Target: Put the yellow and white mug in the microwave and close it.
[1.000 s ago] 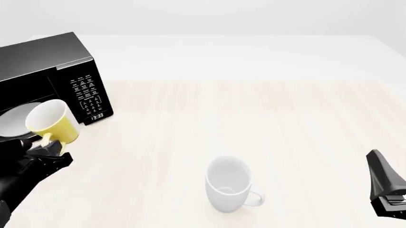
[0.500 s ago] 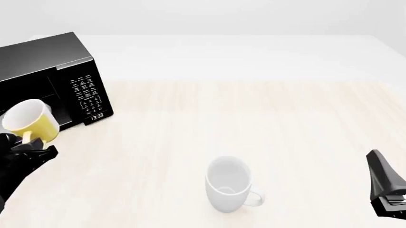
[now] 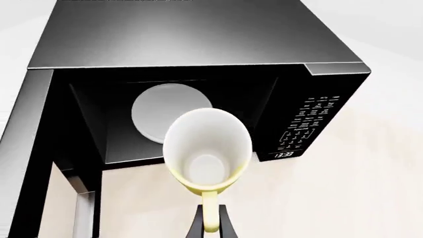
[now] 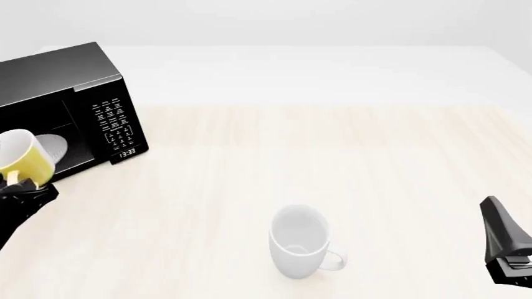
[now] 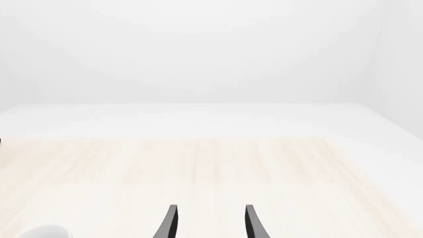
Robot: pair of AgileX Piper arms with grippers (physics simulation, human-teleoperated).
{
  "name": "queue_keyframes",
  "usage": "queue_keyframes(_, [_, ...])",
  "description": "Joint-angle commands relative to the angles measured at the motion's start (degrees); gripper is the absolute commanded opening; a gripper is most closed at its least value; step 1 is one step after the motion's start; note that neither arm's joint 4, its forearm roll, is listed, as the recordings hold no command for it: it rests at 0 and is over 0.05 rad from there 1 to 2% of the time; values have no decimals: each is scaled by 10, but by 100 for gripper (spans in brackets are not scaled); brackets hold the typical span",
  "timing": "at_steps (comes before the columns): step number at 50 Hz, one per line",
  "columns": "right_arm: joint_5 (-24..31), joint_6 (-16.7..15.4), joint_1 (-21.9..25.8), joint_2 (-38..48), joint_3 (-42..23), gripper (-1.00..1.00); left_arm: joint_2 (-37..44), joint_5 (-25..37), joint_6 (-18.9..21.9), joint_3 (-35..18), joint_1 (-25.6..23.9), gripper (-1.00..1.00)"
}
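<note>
The yellow and white mug (image 4: 19, 156) is held in the air at the far left of the front view, just in front of the open black microwave (image 4: 75, 75). My left gripper (image 4: 25, 187) is shut on the mug's yellow handle (image 3: 210, 218). In the left wrist view the mug (image 3: 208, 153) faces me mouth-first, before the microwave's cavity (image 3: 99, 119) with its white turntable plate (image 3: 155, 111). The keypad and clock (image 4: 116, 124) sit right of the cavity. My right gripper (image 5: 208, 223) is open and empty at the near right (image 4: 503, 243).
A larger all-white mug (image 4: 301, 243) stands on the light wooden table (image 4: 332, 156) near the front centre, its handle to the right. The microwave's opened door (image 3: 26, 163) hangs beside the cavity in the left wrist view.
My left gripper has carried the yellow mug leftward, from in front of the keypad side to the cavity's mouth at the frame's edge. The right arm and white mug have not moved.
</note>
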Motion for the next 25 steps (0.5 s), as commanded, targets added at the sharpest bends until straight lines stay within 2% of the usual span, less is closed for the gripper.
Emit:
queue_keyframes(1, [0,0,0,0,0,100,28,-14,5,-16,20,-100])
queue_keyframes(25, [0,0,0,0,0,100,101,-45,8,-41,24,-100])
